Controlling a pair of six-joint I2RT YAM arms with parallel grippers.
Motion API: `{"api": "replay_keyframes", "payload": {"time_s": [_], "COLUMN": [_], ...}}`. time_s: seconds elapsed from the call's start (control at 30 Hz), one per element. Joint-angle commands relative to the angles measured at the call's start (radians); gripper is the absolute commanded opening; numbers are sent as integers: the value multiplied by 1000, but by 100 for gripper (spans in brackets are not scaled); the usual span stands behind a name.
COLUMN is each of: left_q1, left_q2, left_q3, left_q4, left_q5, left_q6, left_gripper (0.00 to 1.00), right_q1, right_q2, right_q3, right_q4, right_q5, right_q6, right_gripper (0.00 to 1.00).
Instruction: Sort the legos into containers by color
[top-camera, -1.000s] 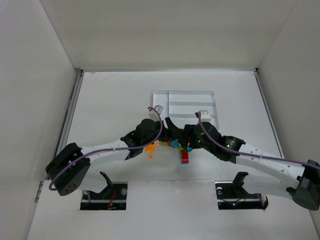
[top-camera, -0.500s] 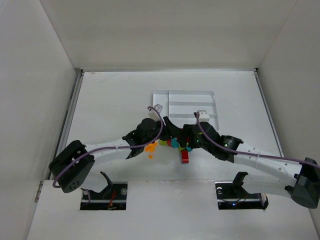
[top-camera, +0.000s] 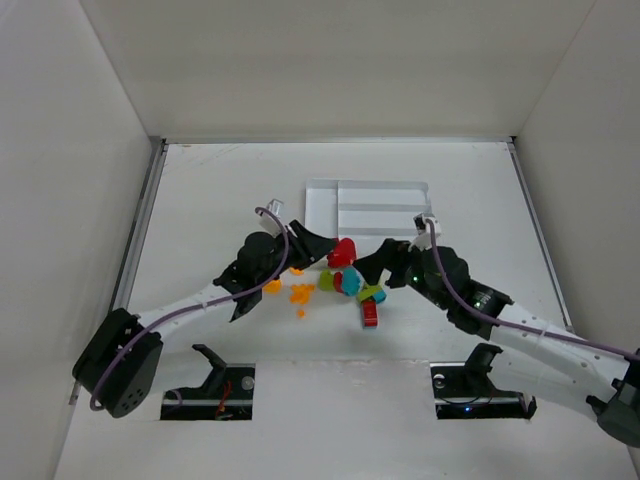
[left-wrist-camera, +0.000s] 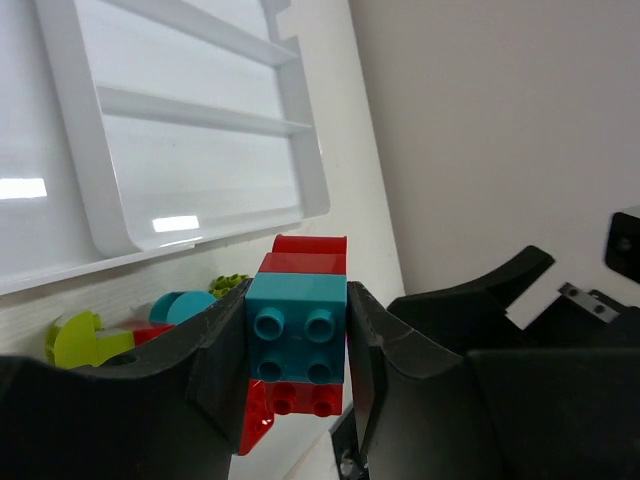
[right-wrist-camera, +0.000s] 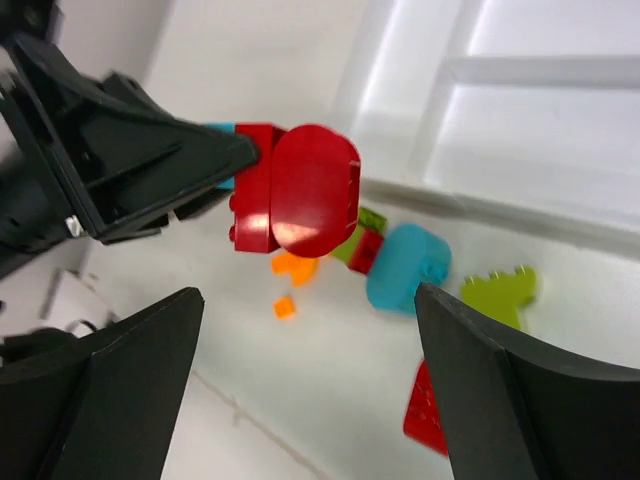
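My left gripper (top-camera: 322, 250) is shut on a teal brick (left-wrist-camera: 297, 328) with red bricks (top-camera: 342, 252) stuck to it, held above the table just in front of the white tray (top-camera: 370, 205). The same stack (right-wrist-camera: 298, 190) shows in the right wrist view. My right gripper (top-camera: 385, 262) is open and empty, right of the stack. Under and between the grippers lie loose legos: orange ones (top-camera: 298, 294), a rounded teal one (top-camera: 350, 281), lime green ones (top-camera: 372, 294) and a red one (top-camera: 369, 313). The tray's compartments look empty.
The tray's long sections (left-wrist-camera: 190, 150) run along the far side of the pile. White walls enclose the table on three sides. Two dark cut-outs (top-camera: 210, 385) sit at the near edge by the arm bases.
The grippers have drawn apart. The left one has risen and moved left with the red and teal stack. The right one has risen and opened wider, uncovering the pile.
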Motion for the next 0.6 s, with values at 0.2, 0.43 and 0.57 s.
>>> {"api": "replay_keyframes", "payload": {"time_s": [0.2,0.43,0.57], "left_q1": [69,112,146], "left_q2": [-184,-279,-313], "left_q3": [-75,-126,-151], "left_q4": [74,77,77], "left_q5": [109,162,182], "left_q6": [-127,-184,-219], "left_gripper": [13,13,13], "right_q1": [-184,-201,-201], "right_q2": [161,325,359], "right_q3": [-91,-87,-103], "right_q4": [686,936,1002], "right_q5": [-390,-508,-522], "right_q6": [126,241,273], "right_gripper": [93,90,81]}}
